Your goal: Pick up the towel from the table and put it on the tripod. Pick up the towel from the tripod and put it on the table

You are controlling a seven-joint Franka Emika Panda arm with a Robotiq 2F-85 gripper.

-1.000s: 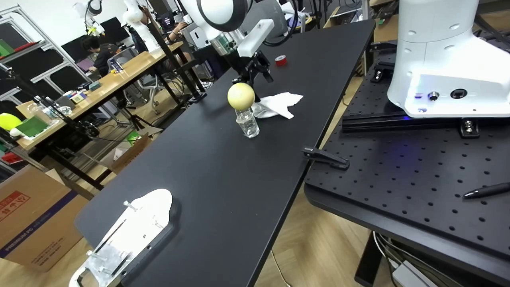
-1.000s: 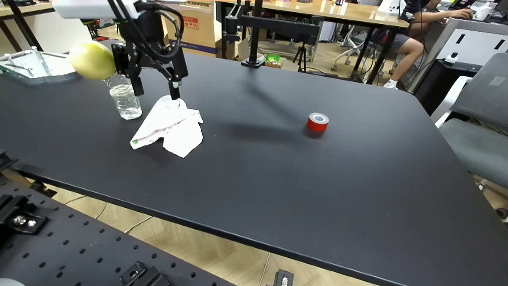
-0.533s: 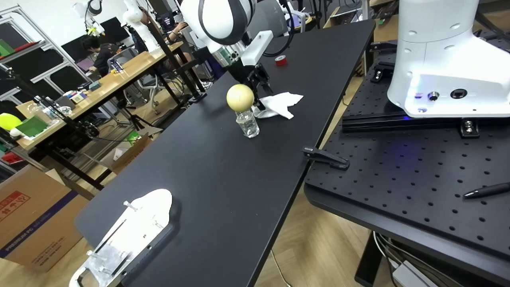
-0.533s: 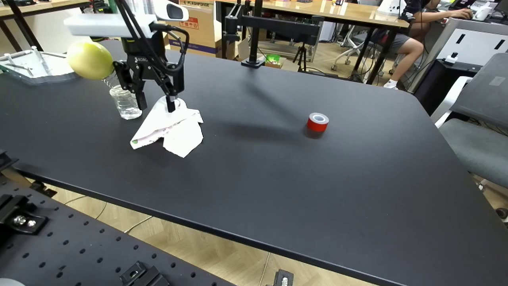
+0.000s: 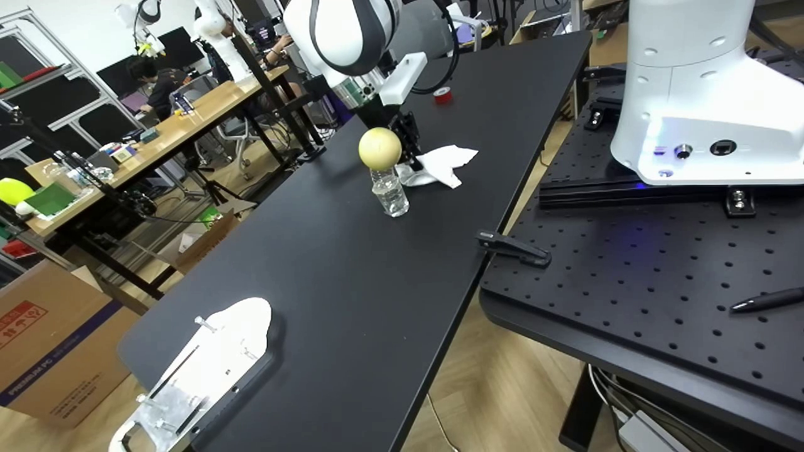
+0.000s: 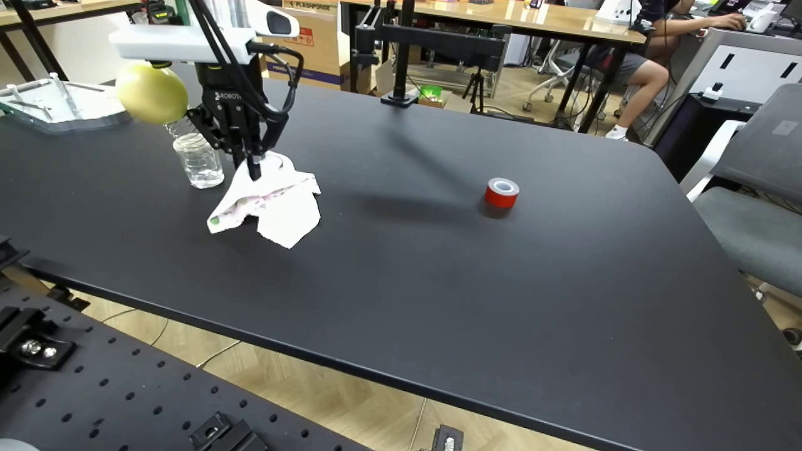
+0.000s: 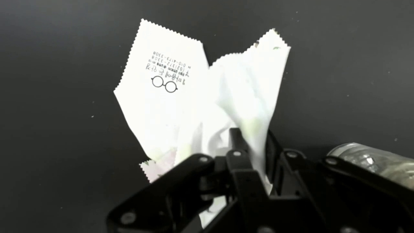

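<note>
The white towel (image 6: 288, 216) lies crumpled on the dark table (image 6: 532, 313), with small printed lettering on one flap in the wrist view. My gripper (image 6: 247, 166) points down at the towel's far side, its fingertips low at the cloth. In the wrist view a narrow fold of towel (image 7: 161, 106) runs up between the two fingers of my gripper (image 7: 254, 139), which have drawn together on it. Most of the towel still rests on the table. A small black tripod (image 6: 477, 81) stands on the floor beyond the table.
Close beside the gripper stands a clear bottle (image 5: 391, 194) with a yellow ball (image 5: 379, 149) on top. A red tape roll (image 6: 502, 193) sits farther along the table. At the table's end lies a white plate (image 5: 232, 333) with upright pegs. A black pole (image 6: 401, 75) rises at the table edge.
My gripper has come down to the towel, and its fingers have moved from wide apart to close together around a fold. The cloth has shifted slightly near the fingers.
</note>
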